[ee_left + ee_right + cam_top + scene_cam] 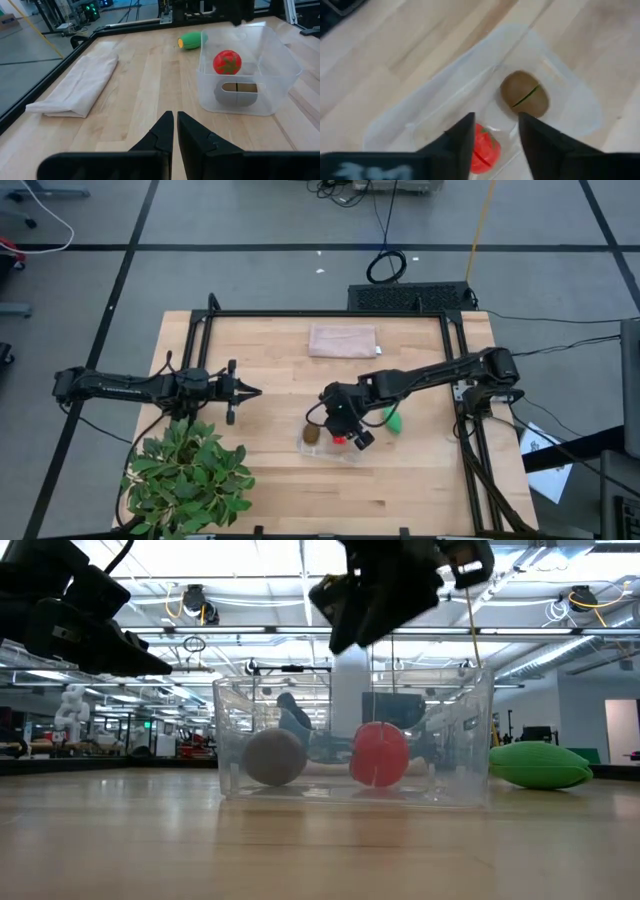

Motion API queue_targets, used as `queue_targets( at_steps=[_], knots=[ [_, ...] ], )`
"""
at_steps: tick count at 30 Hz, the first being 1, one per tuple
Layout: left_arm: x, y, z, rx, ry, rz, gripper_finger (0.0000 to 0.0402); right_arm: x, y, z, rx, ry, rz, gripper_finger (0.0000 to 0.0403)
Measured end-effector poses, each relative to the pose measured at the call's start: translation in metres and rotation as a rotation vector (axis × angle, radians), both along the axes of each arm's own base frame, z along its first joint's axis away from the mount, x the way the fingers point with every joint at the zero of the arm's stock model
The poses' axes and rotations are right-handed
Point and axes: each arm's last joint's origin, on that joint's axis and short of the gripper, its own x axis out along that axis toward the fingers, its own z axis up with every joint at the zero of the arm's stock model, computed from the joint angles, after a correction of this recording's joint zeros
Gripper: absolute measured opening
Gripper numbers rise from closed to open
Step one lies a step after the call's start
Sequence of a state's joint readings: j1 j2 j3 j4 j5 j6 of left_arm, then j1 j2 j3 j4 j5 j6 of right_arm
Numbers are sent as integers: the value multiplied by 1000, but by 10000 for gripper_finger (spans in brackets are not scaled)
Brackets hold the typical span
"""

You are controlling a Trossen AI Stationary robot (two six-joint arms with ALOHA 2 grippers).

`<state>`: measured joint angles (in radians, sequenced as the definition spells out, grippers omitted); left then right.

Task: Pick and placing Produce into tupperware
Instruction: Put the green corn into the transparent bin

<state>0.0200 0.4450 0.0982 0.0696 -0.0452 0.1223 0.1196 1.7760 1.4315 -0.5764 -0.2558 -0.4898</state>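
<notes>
A clear plastic container (332, 444) is seen on the wooden desk (280, 480), in front of the middle of the desk, with its open side up. In the high view its long axis runs roughly left to right across the desk, slightly slanted.

Two pieces of produce lie inside it. A brown kiwi (524, 94) rests at the container's left end as seen from above; a green slit is visible across it in the right wrist view. A red tomato (227, 62) sits beside it, toward the container's middle, with its green stem star turned toward the left arm. In the low view the kiwi (274, 756) and the tomato (379, 753) are seen side by side on the container floor, apart from each other.

A green oval fruit (392, 419) lies on the desk outside the container, just to its right. Its long axis is seen lying flat on the desk in the low view (540, 765), running left to right.

The right gripper (495, 131) is held above the container, over the tomato, its fingers (462, 140) parted and grasping nothing.

The left gripper (175, 127) is parked over the left side of the desk, pointed toward the container, its fingers clenched together on nothing.

A folded beige cloth (343, 340) lies flat near the far edge, and a leafy potted plant (190, 475) stands at the near left corner.
</notes>
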Motion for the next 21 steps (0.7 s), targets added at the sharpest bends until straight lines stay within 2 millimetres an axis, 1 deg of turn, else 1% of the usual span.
queue_targets(
  at_steps=[5,6,7,10,14,21],
  knots=[
    [0,0,0,0,0,0,28,-7,-3,18,-32,-45,-97,38],
    [0,0,0,0,0,0,28,-9,-4,21,-45,-50,-123,20],
    [0,0,0,0,0,0,28,-11,-5,25,-58,-55,-148,10],
    [0,0,0,0,0,0,28,-17,-7,33,-70,-57,-209,12],
    [0,0,-1,0,11,0,28,-23,-7,40,-54,-74,-223,2],
    [0,0,-1,0,14,0,28,-28,-6,40,-36,-109,-226,1]
  ],
)
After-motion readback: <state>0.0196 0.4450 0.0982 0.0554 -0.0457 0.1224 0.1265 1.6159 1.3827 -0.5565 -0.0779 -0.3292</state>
